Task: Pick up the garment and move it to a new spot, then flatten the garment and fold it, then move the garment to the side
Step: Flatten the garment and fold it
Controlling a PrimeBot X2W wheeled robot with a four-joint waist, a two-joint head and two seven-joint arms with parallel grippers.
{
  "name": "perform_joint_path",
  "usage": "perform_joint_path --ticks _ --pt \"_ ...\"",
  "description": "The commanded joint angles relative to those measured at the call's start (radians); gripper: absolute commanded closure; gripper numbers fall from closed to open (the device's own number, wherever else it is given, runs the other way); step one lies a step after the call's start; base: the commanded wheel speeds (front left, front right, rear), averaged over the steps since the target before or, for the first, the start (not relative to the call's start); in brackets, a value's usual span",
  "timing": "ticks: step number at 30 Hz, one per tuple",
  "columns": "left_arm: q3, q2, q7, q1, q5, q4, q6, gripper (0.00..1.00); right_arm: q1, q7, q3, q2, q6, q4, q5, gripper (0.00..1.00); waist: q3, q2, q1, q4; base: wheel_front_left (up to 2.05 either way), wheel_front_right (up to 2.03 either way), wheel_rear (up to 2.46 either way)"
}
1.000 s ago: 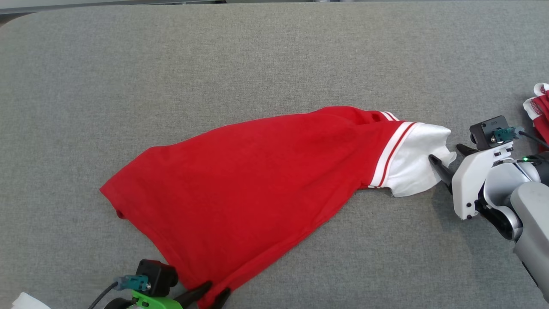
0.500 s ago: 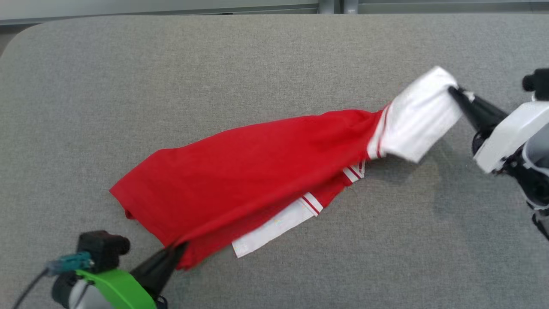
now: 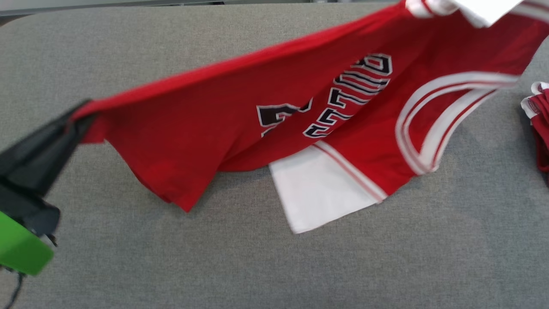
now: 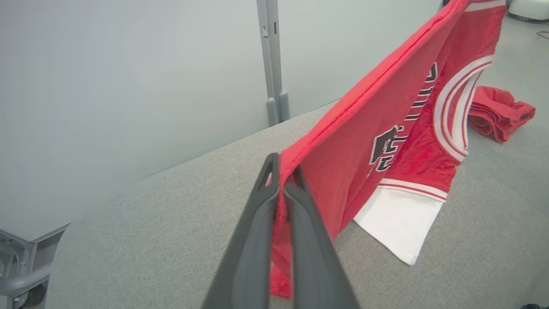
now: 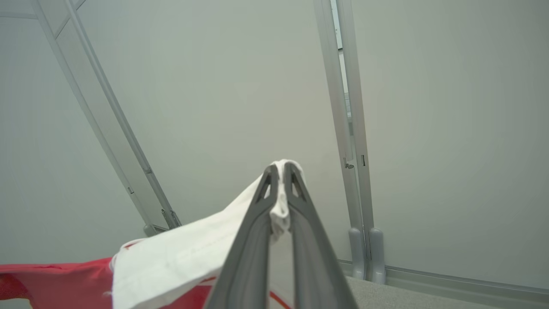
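Note:
The garment (image 3: 240, 116) is a red jersey with white sleeves, white trim and black lettering. It hangs stretched above the grey table (image 3: 171, 266) between both grippers, and one white sleeve (image 3: 317, 189) droops toward the cloth surface. My left gripper (image 3: 79, 113) is shut on its red hem corner at the left; in the left wrist view the left gripper (image 4: 282, 178) pinches that red edge (image 4: 343, 141). My right gripper (image 5: 281, 171) is shut on the other white sleeve (image 5: 180, 257), lifted high.
A second red garment (image 3: 538, 124) lies bunched at the table's right edge, also seen as a red heap (image 4: 497, 113) in the left wrist view. Pale wall panels with grey posts (image 5: 349, 128) stand behind the table.
Both grippers shut on the garment and lifted it off the table. It now hangs spread with its lettered side showing. The right gripper rose out of the head view.

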Motion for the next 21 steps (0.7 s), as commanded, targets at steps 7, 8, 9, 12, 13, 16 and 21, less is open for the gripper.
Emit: perform_joint_path --ticks 7,8,9,12,13,16,21 --pt "-0.014 0.063 0.037 -0.447 0.017 0.185 -0.061 1.00 -0.379 0.084 -0.068 0.114 0.000 0.074 -0.162 1.00 0.161 0.0073 0.0000 -0.012 0.00 0.00 0.00" --pt "-0.040 0.053 0.039 -0.521 0.032 0.231 -0.067 1.00 -0.445 0.090 -0.073 0.135 0.000 0.114 -0.195 1.00 0.192 0.0073 0.0000 -0.009 0.00 0.00 0.00" --pt "-0.071 0.041 0.028 -0.603 0.063 0.283 -0.074 1.00 -0.511 0.081 -0.084 0.163 0.000 0.164 -0.238 1.00 0.219 0.0073 0.0000 -0.007 0.00 0.00 0.00" --pt "-0.156 -0.061 -0.050 -0.857 0.145 0.473 -0.085 1.00 -0.725 0.024 -0.134 0.253 -0.001 0.313 -0.385 1.00 0.307 0.0073 0.0000 0.008 0.00 0.00 0.00" --pt "-0.190 -0.092 -0.079 -0.929 0.175 0.537 -0.087 1.00 -0.781 -0.002 -0.138 0.289 0.000 0.363 -0.437 1.00 0.327 0.0073 0.0000 0.012 0.00 0.00 0.00" --pt "-0.263 -0.184 -0.179 -1.132 0.261 0.749 -0.092 1.00 -0.947 -0.119 -0.192 0.395 -0.001 0.516 -0.609 1.00 0.372 0.0073 0.0000 0.022 0.00 0.00 0.00" --pt "-0.313 -0.294 -0.388 -1.392 0.373 1.025 -0.093 1.00 -1.246 -0.330 -0.306 0.492 0.000 0.699 -0.844 1.00 0.463 0.0073 0.0000 0.034 0.00 0.00 0.00"
